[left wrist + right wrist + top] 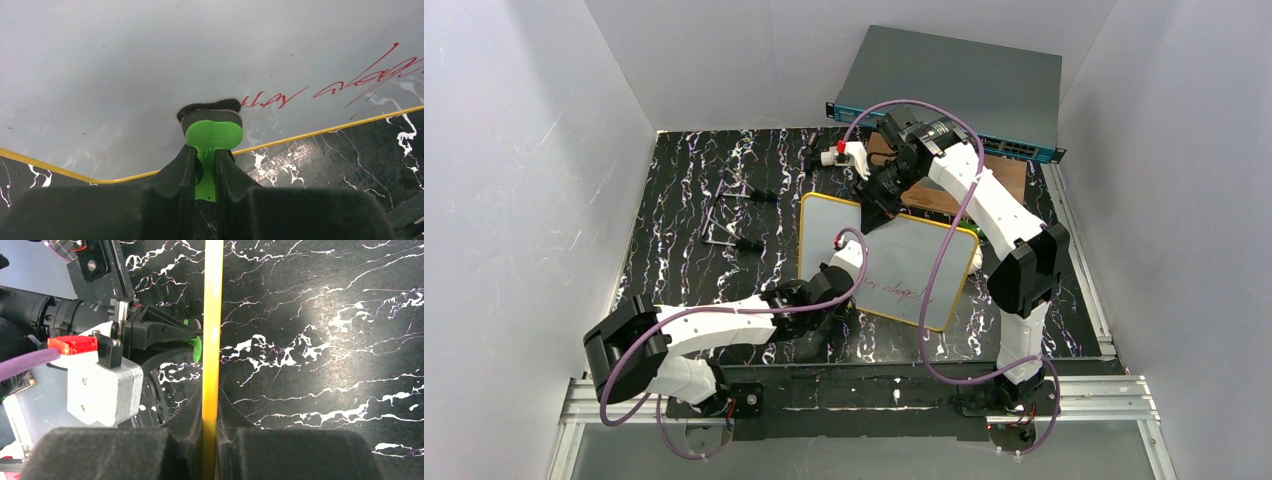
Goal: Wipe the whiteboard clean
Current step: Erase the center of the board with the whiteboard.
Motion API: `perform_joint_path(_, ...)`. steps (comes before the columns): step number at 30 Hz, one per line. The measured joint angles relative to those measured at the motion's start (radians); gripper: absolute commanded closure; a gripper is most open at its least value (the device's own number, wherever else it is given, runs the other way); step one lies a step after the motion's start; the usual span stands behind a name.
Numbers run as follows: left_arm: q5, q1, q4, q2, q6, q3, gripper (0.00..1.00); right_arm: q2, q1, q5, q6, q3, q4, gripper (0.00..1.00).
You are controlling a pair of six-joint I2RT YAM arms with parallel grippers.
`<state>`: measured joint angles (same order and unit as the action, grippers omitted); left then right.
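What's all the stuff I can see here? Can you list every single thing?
whiteboard: 1, white with a yellow rim, middle of the table, lying askew
red writing: one line, red, on the whiteboard towards its near edge
eraser: 1, green handle with a black pad, pad on the whiteboard beside the writing
bent metal tools: 2, silvery with black ends, left of the whiteboard
wooden board: 1, brown, far right, under the right arm
flat box: 1, grey with a blue front, at the far edge
table: 1, black with white veins, under the whiteboard and tools
left gripper: 1, black, shut on the eraser's handle
right gripper: 1, black, shut on the whiteboard's far rim
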<state>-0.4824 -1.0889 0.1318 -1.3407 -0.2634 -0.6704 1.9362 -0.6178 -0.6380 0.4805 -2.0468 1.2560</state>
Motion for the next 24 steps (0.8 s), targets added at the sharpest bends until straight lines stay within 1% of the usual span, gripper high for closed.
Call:
perform_joint_path(6,0.044,0.021,-0.013,0.011,-0.011,-0.005,1.0,0.0,0.001,0.001,-0.004,0.0,-0.001,0.99)
perform_joint_path(13,0.063,0.0,0.014,0.01,0.076,-0.009,1.0,0.0,0.001,-0.001,0.0,0.0,0.001,0.99)
perform_joint_path(18,0.078,-0.013,0.049,-0.003,0.141,-0.059,1.0,0.0,0.001,-0.002,0.002,0.0,0.004,0.99)
perform_joint_path(24,0.08,-0.02,0.031,-0.034,0.182,-0.139,1.0,0.0,0.002,0.0,0.005,0.0,0.002,0.99)
